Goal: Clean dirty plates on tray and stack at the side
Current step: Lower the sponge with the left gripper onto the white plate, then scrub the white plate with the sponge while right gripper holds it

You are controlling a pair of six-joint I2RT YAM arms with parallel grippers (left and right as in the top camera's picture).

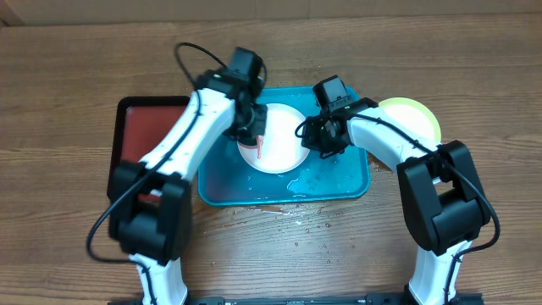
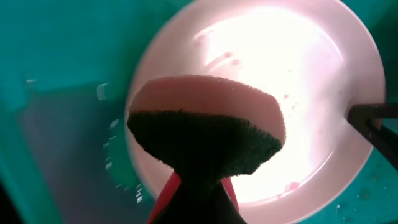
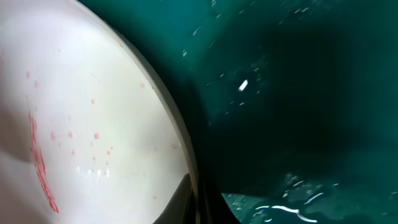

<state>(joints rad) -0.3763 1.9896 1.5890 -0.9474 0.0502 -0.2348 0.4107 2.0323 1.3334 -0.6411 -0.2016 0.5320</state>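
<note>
In the turquoise tray [image 1: 349,185], both grippers are working at the white plate [image 1: 284,144].
The left gripper [image 1: 252,135] is hanging over the plate's left half, its jaws clamping a sponge [image 2: 208,121] that is showing a pink foam face and a dark green scouring layer. Whether the sponge is touching the wet, pink-tinged surface cannot be told. The right gripper [image 1: 310,134] is pinching the plate's right rim, its jaws drawn narrow around the edge. In the right wrist view, red specks and a red streak [image 3: 38,158] are lying on the plate. Water is pooling on the tray floor, and droplets [image 1: 309,224] are sitting on the table [image 1: 68,68] just in front of the tray. A pale green plate [image 1: 417,119] is lying just right of the tray, partly under the right arm. A dark red tray [image 1: 140,135] is lying at the tray's left.
</note>
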